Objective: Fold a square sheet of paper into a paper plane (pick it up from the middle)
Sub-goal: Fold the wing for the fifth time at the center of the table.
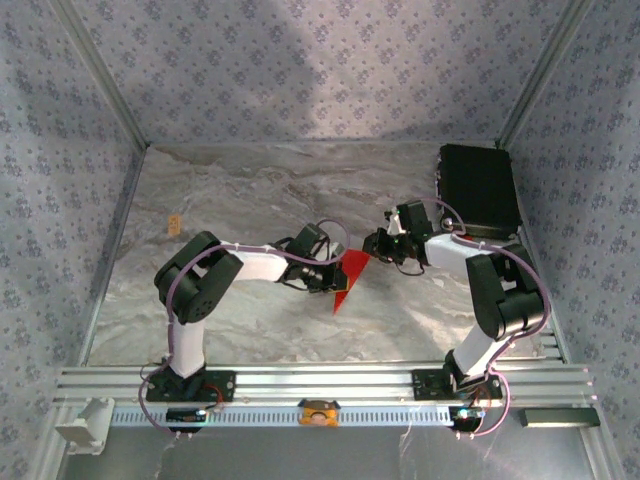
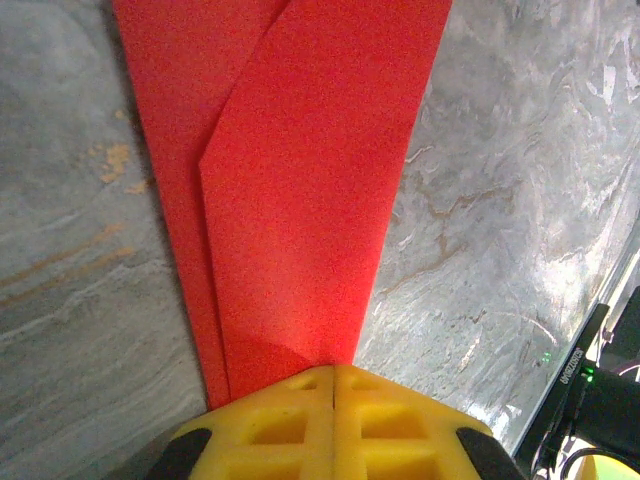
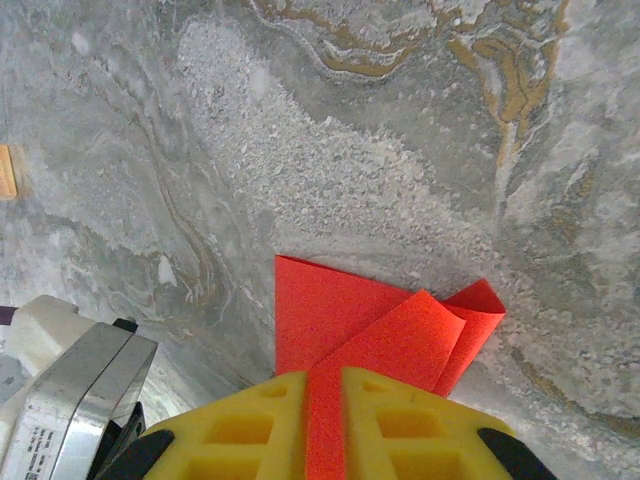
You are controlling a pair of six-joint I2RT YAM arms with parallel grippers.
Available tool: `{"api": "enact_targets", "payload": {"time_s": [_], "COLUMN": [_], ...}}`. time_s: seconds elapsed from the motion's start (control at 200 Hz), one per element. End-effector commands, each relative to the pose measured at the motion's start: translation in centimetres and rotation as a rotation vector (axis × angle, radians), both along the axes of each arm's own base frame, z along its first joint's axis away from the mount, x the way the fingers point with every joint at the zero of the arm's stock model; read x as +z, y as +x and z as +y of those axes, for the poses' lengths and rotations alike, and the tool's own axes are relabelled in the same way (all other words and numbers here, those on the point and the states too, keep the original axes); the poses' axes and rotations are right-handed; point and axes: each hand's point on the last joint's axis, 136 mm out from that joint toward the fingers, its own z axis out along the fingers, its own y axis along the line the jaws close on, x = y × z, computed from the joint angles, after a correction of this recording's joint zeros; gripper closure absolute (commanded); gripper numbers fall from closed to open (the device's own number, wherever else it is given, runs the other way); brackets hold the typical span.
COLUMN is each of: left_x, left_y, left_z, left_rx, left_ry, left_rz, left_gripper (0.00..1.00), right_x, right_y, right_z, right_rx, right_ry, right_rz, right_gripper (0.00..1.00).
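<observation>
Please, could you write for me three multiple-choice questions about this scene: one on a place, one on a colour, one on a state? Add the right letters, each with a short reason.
1. Where does the black case stand?
A. at the far right of the table
B. at the near left
C. between the two arms

2. What colour is the folded paper?
A. blue
B. red
C. white

3. The right end effector is:
A. wide open
B. part open by the folded paper
C. shut on the black case

Answers: 1 A, the top view shows it in the far right corner. 2 B, it is bright red. 3 B, a red strip shows between its yellow fingers.
</observation>
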Motion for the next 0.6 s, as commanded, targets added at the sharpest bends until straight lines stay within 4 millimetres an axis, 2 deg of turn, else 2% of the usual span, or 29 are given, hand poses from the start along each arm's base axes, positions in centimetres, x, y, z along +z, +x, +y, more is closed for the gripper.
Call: {"api": "enact_targets", "payload": {"time_s": [0.0,0.17,0.38,0.475,0.595], "left_x": [-4.5,-4.5,-4.6,-4.7,-4.7], "left_y": [-2.1,-2.1,-2.1,-2.1,-2.3], "left_z": [3.1,2.9,3.0,3.0,2.9], "left_rx": [0.021,0.009,0.013,0.014,0.008], "left_ry": [0.178,0.179,0.184,0.184,0.184], "left_rz": [0.088,0.091,0.093,0.094,0.097], "left_gripper": [1.0,1.0,1.0,1.0,1.0], "right_x": [1.1,0.7,-1.3,-3.2,-4.7], "right_y": [0.3,-0.1,-1.7,-1.9,-1.2], "right_z": [0.9,1.9,3.1,2.3,0.8], "right_rx": [0.039,0.066,0.109,0.083,0.059], "right_ry": [0.039,0.042,0.027,-0.018,-0.055], "right_rz": [-0.023,-0.002,0.048,0.082,0.085], "right_gripper": [0.82,0.84,0.87,0.88,0.88]}}
